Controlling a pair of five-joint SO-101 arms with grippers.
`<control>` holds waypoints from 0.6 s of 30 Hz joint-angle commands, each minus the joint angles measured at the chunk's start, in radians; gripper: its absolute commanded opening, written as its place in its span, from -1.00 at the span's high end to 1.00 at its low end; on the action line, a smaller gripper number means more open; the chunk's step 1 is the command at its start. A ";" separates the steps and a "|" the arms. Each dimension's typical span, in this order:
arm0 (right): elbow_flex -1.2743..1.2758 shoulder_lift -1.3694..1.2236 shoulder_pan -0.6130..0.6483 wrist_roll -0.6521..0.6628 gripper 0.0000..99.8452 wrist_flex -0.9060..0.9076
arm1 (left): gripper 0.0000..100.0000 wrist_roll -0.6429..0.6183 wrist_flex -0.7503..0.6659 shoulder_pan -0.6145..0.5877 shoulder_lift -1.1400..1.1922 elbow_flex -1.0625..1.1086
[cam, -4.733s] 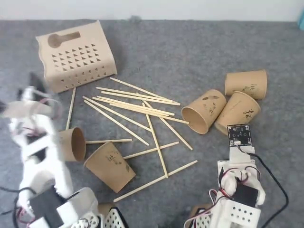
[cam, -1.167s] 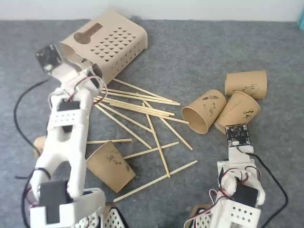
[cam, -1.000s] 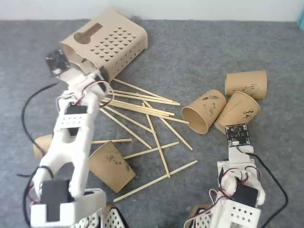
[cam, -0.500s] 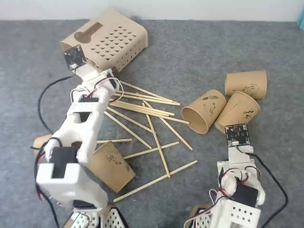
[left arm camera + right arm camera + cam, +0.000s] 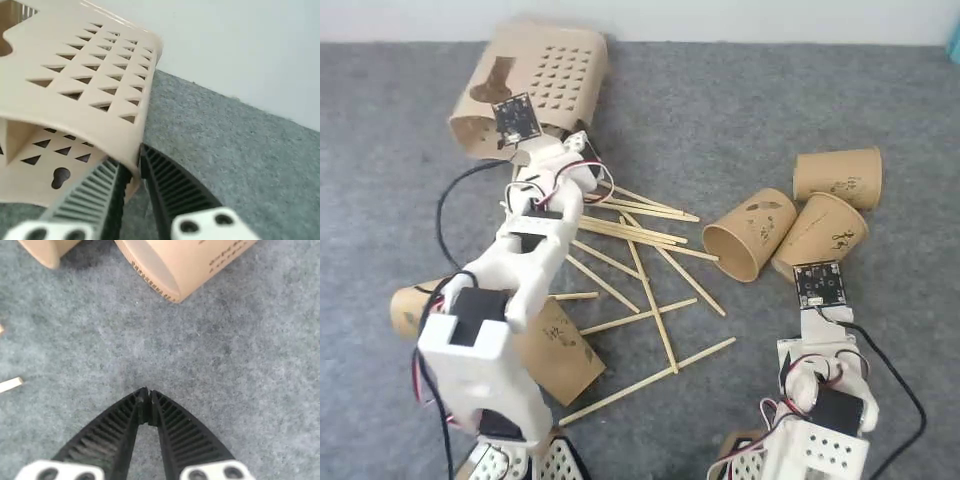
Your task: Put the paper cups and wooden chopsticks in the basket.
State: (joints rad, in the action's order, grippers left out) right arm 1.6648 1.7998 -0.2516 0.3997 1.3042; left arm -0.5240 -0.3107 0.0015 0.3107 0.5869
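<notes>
At the far left corner of the tabletop (image 5: 720, 110), the left hand (image 5: 134, 172) is clenched on a wall edge of the basket (image 5: 75, 85), one ribbed finger on each side of the rim. The basket is tipped over, with a perforated wall facing up. Just beside it, toward the middle, the chopsticks (image 5: 620, 225) lie scattered and crossed over one another. Two cups (image 5: 565, 345) lie on their sides near the left arm's base, one partly hidden behind the arm.

Near the front right, the right hand (image 5: 148, 405) hangs low over bare grey surface, its tips pressed together with nothing between them. A cup on its side lies just ahead of it, part of a cluster of three on the right, well apart from the basket.
</notes>
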 commanded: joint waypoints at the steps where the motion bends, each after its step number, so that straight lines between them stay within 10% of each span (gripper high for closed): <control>1: -0.018 0.015 -0.007 0.011 0.98 -0.001 | 0.97 0.000 0.055 -0.003 -0.075 -0.048; 11: -0.018 0.015 -0.007 0.011 0.98 -0.001 | 0.97 0.199 1.066 0.008 -0.292 -0.535; 18: -0.018 0.015 -0.012 0.011 0.98 -0.001 | 0.97 0.278 1.424 0.003 -0.117 -1.003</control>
State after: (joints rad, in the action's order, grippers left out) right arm 1.6648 1.7998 -0.2516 0.4012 1.3042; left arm -0.2877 0.9536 0.0000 0.1297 -0.1158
